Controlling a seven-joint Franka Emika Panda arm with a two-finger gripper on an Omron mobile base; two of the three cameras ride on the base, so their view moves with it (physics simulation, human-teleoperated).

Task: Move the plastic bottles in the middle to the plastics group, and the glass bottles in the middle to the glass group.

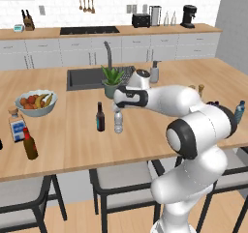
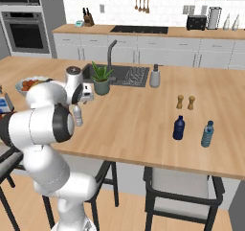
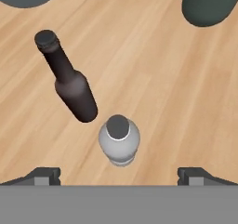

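Left base view: on the table (image 1: 145, 125), one clear water bottle (image 1: 118, 121) with dark grey cap, upright, just beside one near-black bottle (image 1: 100, 117), both mid-table in front of the potted plant (image 1: 113, 80). Directly above the clear bottle, the hand (image 1: 119, 103), not touching it. Far left, one brown bottle (image 1: 29, 144) with red cap, already next to one flat blue-labelled bottle (image 1: 16, 124) and near the fruit bowl (image 1: 36, 102). At the right edge, one light-blue bottle (image 1: 239, 111).

Right base view: clear bottle (image 2: 77, 115) partly behind the arm, below the hand (image 2: 85, 95). Well apart on the right, the plastics group: one dark-blue bottle (image 2: 178, 128), one light-blue bottle (image 2: 207, 133), just beside each other, with two wooden shakers (image 2: 185, 102) behind.

Hand view: looking straight down on the dark grey cap of the clear bottle (image 3: 119, 141), centred between the two fingertips (image 3: 44, 176), spread fully wide, nothing held. Near-black bottle (image 3: 69, 81) close to the left, not touching.

Judgement: probably light, thin-walled, smooth and easily tipped or squeezed; best taken around the body below the shoulder, gently, keeping the left finger clear of the dark glass neighbour, itself likely heavier, rigid and breakable. Count: one plastic bottle to move, one glass bottle in the middle.
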